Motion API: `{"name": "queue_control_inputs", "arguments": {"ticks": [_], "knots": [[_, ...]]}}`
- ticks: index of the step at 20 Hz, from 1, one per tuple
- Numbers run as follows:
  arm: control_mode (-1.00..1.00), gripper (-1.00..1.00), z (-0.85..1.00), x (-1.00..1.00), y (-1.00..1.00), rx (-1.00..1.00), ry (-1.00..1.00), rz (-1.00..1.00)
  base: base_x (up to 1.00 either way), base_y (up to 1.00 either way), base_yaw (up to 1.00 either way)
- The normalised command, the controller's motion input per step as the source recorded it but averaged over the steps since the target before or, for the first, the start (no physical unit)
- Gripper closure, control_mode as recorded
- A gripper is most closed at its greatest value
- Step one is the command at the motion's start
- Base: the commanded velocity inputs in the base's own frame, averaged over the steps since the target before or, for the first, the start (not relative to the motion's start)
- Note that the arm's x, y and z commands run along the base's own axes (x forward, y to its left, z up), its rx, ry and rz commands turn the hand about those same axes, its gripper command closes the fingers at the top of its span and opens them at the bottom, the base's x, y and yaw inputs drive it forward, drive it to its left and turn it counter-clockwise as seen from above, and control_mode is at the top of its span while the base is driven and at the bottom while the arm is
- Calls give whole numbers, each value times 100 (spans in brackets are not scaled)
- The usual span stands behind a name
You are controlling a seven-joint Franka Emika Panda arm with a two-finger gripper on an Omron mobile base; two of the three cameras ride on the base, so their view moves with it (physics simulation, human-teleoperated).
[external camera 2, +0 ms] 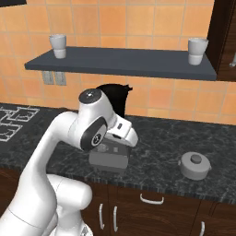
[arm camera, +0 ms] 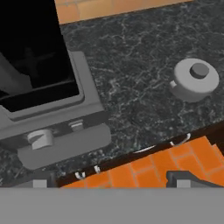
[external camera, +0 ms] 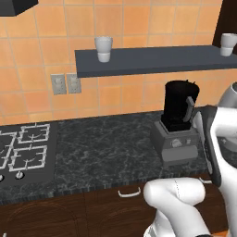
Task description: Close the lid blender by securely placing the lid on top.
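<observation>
The blender (external camera: pixel 179 110) is a tall black jar on a boxy grey base with a front knob, standing on the dark counter near the wall. Its jar top (external camera 2: pixel 115 97) is uncovered. In the hand view the blender (arm camera: pixel 48 109) fills the left side. The lid (external camera 2: pixel 195 166), a small round grey cap with a darker knob, rests on the counter well to the blender's right, near the front edge. The hand view shows the lid (arm camera: pixel 195 79) at upper right. My gripper (arm camera: pixel 111 183) hangs open and empty above the counter's front edge, between blender and lid.
A dark wall shelf (external camera: pixel 152 59) above the blender carries white cups (external camera: pixel 103 48) (external camera 2: pixel 197 50). A gas stove (external camera: pixel 23 148) lies at the counter's left. Dark cabinets (external camera 2: pixel 152 207) with white handles run below the counter. My arm's wrist (external camera 2: pixel 94 122) stands in front of the blender.
</observation>
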Motion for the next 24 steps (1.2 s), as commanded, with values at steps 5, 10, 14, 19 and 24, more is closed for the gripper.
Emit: {"name": "queue_control_inputs", "arguments": {"ticks": [5, 10, 14, 19, 24], "knots": [[-100, -100, -8, 0, -86, 3, 0, -10, 0, 0, 0], [-100, -100, -7, 4, -88, 9, 0, -7, 0, 0, 0], [-100, -100, -7, 19, -69, 11, 0, 0, 0, 0, 0], [-100, -100, -17, 19, -60, 3, 0, 0, 0, 0, 0], [-100, -100, -28, 26, -54, 0, 3, 0, 0, 0, 0]]}}
